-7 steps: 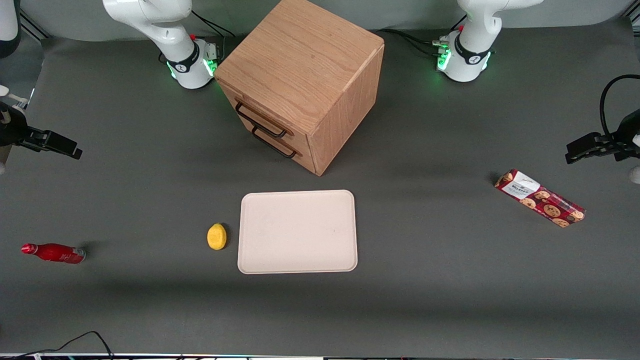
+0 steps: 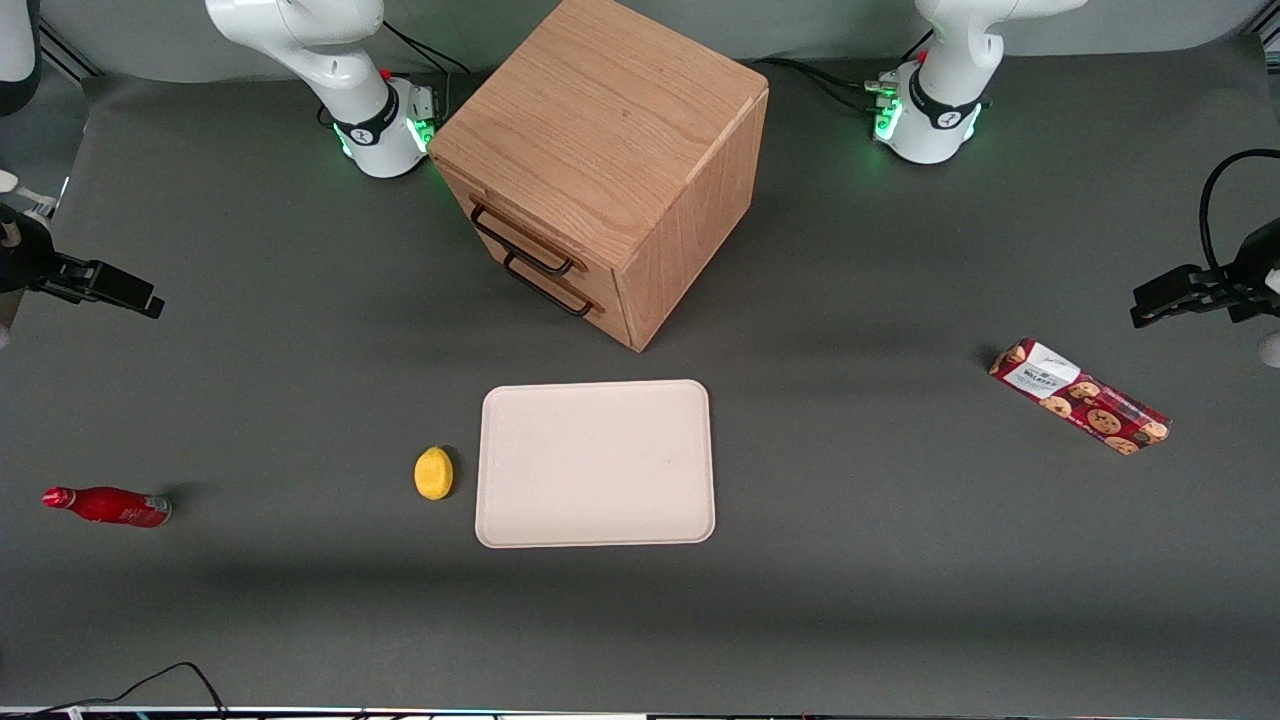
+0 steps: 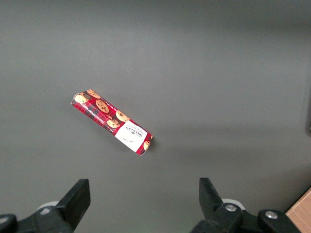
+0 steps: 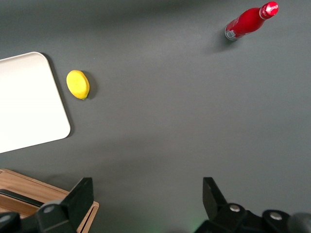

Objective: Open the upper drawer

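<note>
1. Dark grey matting covers the whole table [image 2: 900, 600], with wide bare stretches around every object
2. An oak cube cabinet [image 2: 610, 150] stands turned at an angle, farther from the front camera than the other objects; its upper drawer [image 2: 520, 235] sits pushed in flush, thin dark bar handle [image 2: 522, 243] just above the lower drawer's like handle [image 2: 545, 287]
3. The black two-finger gripper [image 2: 125, 293] hangs at the working arm's end of the table, well apart from the cabinet, with open mat between; in the right wrist view its fingers [image 4: 80, 196] are spread wide with nothing between them
4. A pale cream rectangular tray [image 2: 595, 463] with rounded corners lies nearer the camera than the cabinet; a small yellow lemon [image 2: 433, 473] sits just beside it, apart from its edge
5. A red bottle [image 2: 105, 505] lies on its side toward the working arm's end; its label cannot be read
6. A red cookie packet [image 2: 1080, 396] printed with chocolate-chip biscuits lies toward the parked arm's end; the writing on its white panel is too small to read
</note>
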You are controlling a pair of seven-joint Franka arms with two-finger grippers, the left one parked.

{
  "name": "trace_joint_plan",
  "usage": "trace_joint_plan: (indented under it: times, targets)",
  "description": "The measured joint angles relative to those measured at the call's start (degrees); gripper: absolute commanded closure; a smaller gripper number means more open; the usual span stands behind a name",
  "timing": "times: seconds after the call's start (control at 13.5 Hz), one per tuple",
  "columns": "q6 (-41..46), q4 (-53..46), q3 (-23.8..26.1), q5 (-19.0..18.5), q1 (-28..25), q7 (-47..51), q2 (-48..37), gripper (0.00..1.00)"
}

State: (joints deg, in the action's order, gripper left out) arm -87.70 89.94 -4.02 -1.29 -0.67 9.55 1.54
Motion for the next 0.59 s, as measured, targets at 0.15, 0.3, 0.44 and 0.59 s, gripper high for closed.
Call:
trace_joint_plan:
  times: [0.15, 0.3, 0.44, 0.59]
  targets:
    - [0.1, 0.0, 0.0, 0.0, 0.0, 0.0, 0.0, 0.00]
    - [0.1, 0.0, 0.0, 0.0, 0.0, 0.0, 0.0, 0.00]
    - [0.1, 0.0, 0.0, 0.0, 0.0, 0.0, -0.1, 0.00]
    - [0.1, 0.0, 0.1, 0.0, -0.4, 0.0, -0.2, 0.00]
